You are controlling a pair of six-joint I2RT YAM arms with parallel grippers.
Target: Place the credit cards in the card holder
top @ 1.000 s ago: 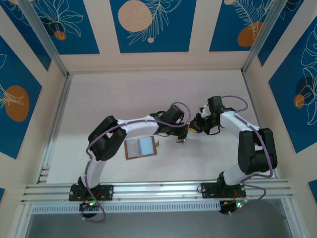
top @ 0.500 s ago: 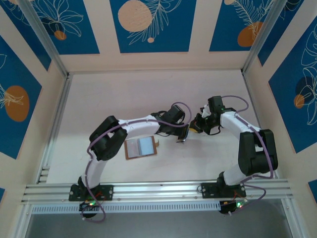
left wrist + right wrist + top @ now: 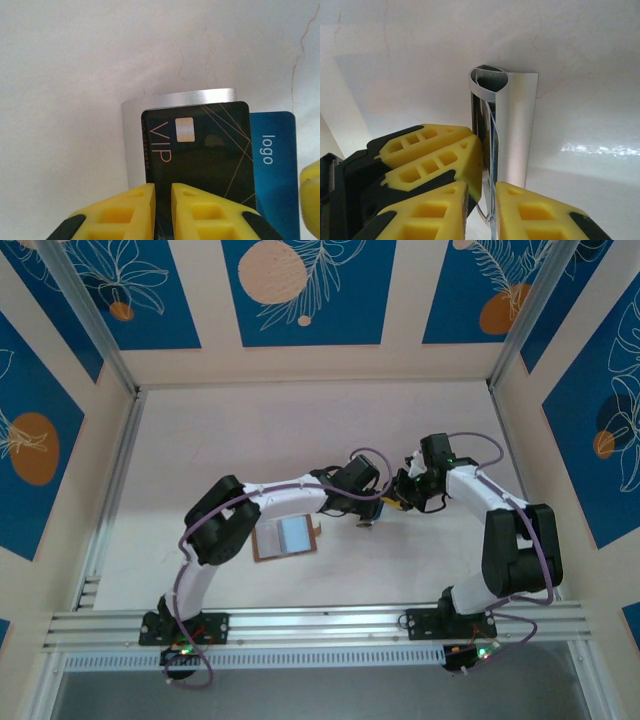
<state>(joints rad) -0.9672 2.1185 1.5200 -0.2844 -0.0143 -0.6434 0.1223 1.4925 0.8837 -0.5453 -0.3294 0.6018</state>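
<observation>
The brown card holder (image 3: 285,537) lies open on the table, pale side up, left of both grippers. My left gripper (image 3: 366,512) (image 3: 163,192) is shut at the lower end of a black VIP card (image 3: 200,150). That card sits against a narrow silvery piece (image 3: 132,145) (image 3: 517,130). Behind it and offset to the right is a blue card (image 3: 272,165) (image 3: 492,150). My right gripper (image 3: 392,502) (image 3: 481,200) is open, straddling the blue card's edge with a gap on one side. The left gripper's fingers (image 3: 430,150) press against the stack's side.
Aluminium rails (image 3: 320,625) run along the near edge by the arm bases. Patterned walls (image 3: 310,290) close the table at the back and on both sides. The white table (image 3: 250,430) stretches toward the far wall.
The right gripper's jaws have parted from the blue card they were shut on. The left gripper keeps its hold, and both arms have barely shifted.
</observation>
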